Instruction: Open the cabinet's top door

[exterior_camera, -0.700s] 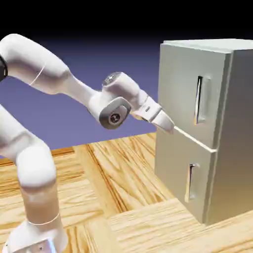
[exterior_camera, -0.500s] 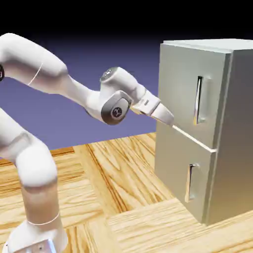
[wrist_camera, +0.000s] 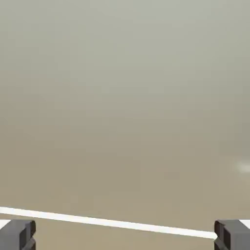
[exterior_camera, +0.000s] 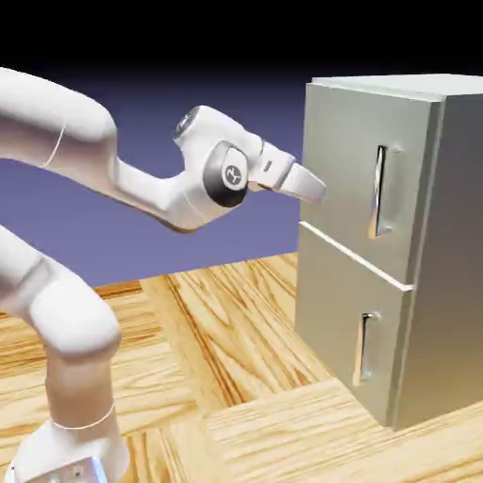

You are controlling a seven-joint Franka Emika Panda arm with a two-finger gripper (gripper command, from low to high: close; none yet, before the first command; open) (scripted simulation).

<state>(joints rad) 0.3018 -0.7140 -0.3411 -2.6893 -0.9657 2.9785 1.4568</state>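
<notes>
The pale grey-green cabinet (exterior_camera: 445, 245) stands at the right of the exterior view. Its top door (exterior_camera: 341, 151) is shut flush, and its slim vertical silver handle (exterior_camera: 380, 190) sits near the door's right edge. My gripper (exterior_camera: 316, 189) is at the door's left edge, well left of the handle and a little above the seam between the doors. In the hand view the top door (wrist_camera: 125, 97) fills the picture. My gripper (wrist_camera: 125, 236) is open, its grey fingertips (wrist_camera: 17, 234) far apart with nothing between them. A white seam line (wrist_camera: 112, 222) runs just above them.
The shorter lower door (exterior_camera: 332, 311) with its own vertical handle (exterior_camera: 363, 347) is shut below the seam. The cabinet rests on a wooden table (exterior_camera: 236, 377). My white arm (exterior_camera: 85, 151) reaches in from the exterior view's left.
My hand has risen from the seam between the doors to the lower left part of the top door, and the wrist has turned. The doors have not moved.
</notes>
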